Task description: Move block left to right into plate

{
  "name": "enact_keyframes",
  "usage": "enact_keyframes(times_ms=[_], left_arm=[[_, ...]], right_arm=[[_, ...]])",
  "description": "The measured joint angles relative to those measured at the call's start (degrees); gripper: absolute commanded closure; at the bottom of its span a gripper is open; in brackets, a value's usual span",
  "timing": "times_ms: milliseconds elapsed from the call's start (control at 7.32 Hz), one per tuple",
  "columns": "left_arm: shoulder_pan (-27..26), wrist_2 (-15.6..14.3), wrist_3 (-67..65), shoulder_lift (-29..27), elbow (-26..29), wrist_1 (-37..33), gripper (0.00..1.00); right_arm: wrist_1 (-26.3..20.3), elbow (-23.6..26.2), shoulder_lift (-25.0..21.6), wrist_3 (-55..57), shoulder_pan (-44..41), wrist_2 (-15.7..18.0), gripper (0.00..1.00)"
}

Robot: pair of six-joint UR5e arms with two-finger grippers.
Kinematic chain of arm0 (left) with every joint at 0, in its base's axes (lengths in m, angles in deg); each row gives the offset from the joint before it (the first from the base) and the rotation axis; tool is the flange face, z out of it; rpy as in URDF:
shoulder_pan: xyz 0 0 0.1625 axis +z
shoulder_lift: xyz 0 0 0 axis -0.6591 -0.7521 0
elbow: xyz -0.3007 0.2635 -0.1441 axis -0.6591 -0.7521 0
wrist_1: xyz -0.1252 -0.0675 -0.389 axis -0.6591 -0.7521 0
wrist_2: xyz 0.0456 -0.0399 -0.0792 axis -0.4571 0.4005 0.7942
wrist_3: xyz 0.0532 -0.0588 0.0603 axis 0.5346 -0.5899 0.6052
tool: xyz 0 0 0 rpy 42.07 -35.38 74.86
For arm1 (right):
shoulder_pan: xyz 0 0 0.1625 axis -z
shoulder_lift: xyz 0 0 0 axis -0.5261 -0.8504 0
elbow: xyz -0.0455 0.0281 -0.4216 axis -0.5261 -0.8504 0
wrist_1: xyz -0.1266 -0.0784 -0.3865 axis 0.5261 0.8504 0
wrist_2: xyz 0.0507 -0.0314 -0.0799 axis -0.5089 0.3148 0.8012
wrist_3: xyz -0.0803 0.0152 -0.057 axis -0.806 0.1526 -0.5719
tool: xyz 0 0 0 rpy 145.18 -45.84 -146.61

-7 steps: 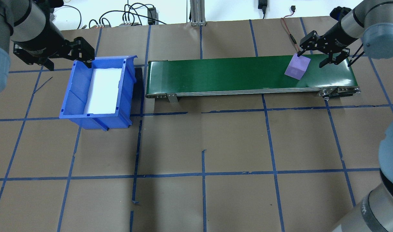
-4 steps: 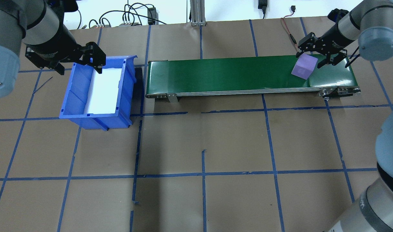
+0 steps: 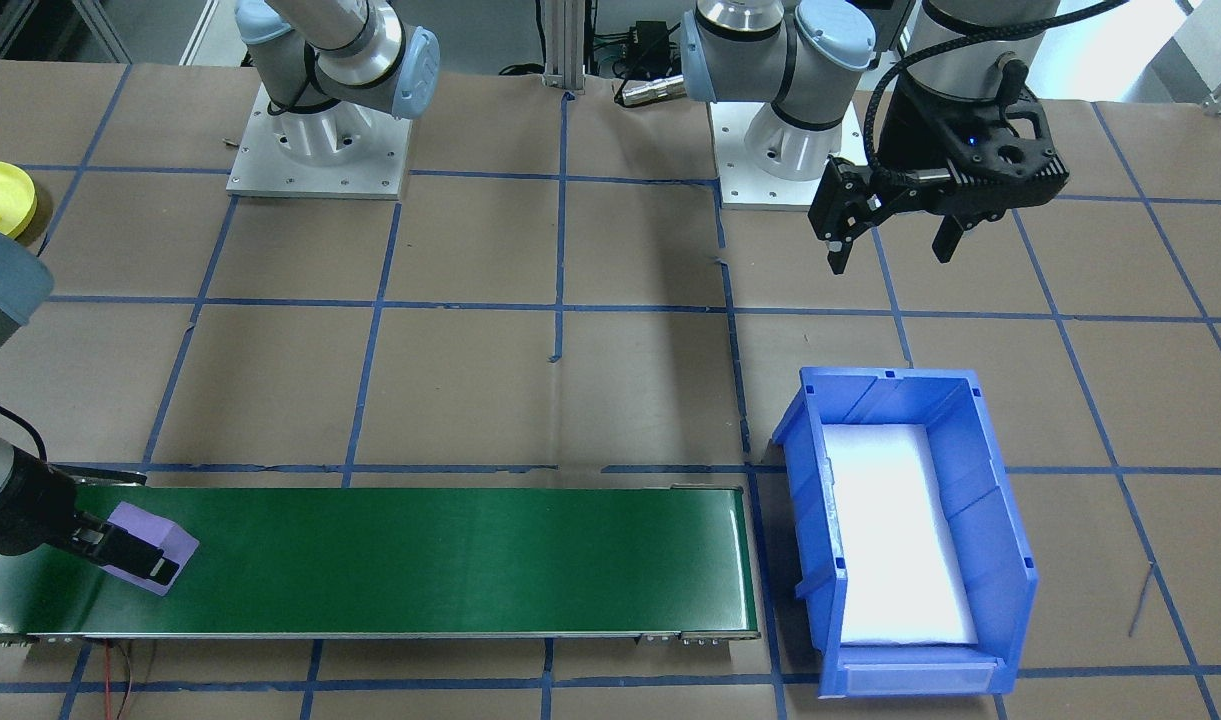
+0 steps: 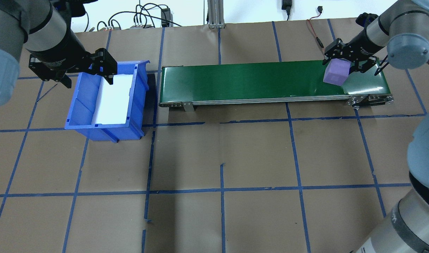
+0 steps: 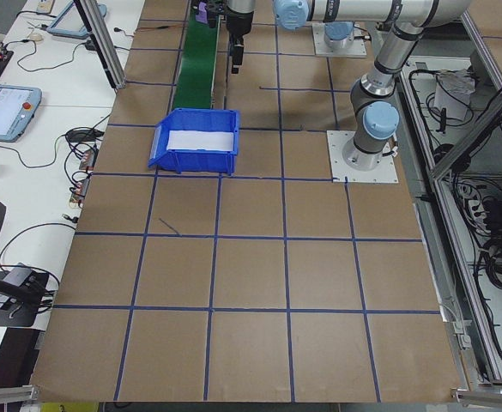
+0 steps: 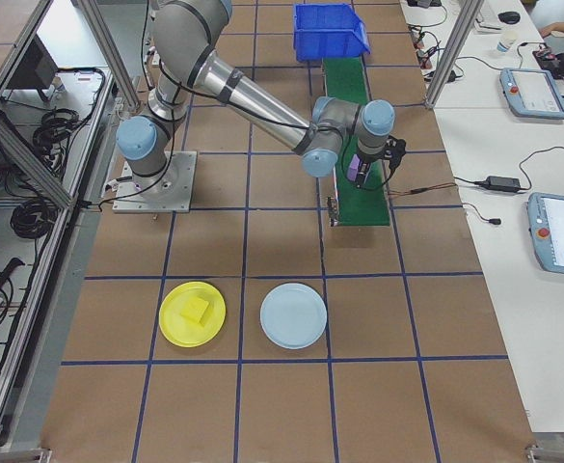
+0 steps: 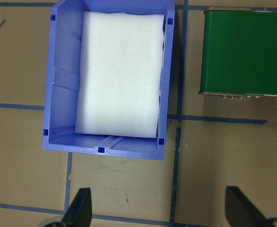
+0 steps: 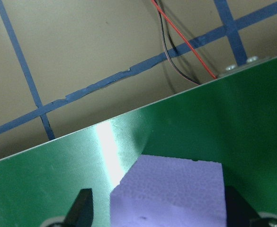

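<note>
1. We see a robotics lab: two arm bases (image 3: 317, 130) bolted to a paper-covered table (image 5: 251, 283) w/ blue tape grid.
2. Side benches hold teach pendants (image 6: 561, 246), cables, aluminium frame posts.

Brown paper-covered table (image 4: 256, 151) gridded with blue tape, white benches (image 6: 513, 318) alongside.

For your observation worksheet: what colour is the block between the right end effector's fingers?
Light purple; the block shows best in the overhead exterior view.

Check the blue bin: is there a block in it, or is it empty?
Empty of blocks. The blue bin holds only a white foam liner, as the left wrist view shows; the purple block is on the green conveyor.
</note>
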Motion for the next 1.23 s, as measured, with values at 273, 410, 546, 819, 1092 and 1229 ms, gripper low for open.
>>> enact_keyframes(times_ms=[273, 410, 546, 819, 1092, 1229], left_arm=[[-0.02, -0.22, -0.25, 0.15, 0.64, -1.62, 0.00], [-0.03, -0.29, -0.28, 0.25, 1.17, -1.94, 0.00], [-0.03, -0.34, -0.29, 0.45, 1.59, -2.29, 0.00], [-0.12, -0.13, -0.28, 0.76, 1.74, -3.01, 0.00], [-0.24, 0.00, -0.26, 0.93, 1.56, -3.10, 0.00], [-0.25, 0.28, -0.40, 0.96, 1.35, -2.94, 0.00]], right_arm=[[-0.78, 0.57, -0.28, -0.82, 0.00, 0.62, 0.42], [-1.43, 0.95, -0.47, -1.36, 0.00, 1.45, 0.52], [-1.85, 1.11, -0.64, -1.76, 0.00, 2.41, 0.59], [-2.44, 0.46, -1.36, -2.13, 0.04, 4.22, 0.59], [-4.24, -1.45, -2.49, -5.36, 0.41, 7.99, 0.59], [-4.62, -1.74, -2.89, -10.55, 1.55, 11.05, 0.59]])
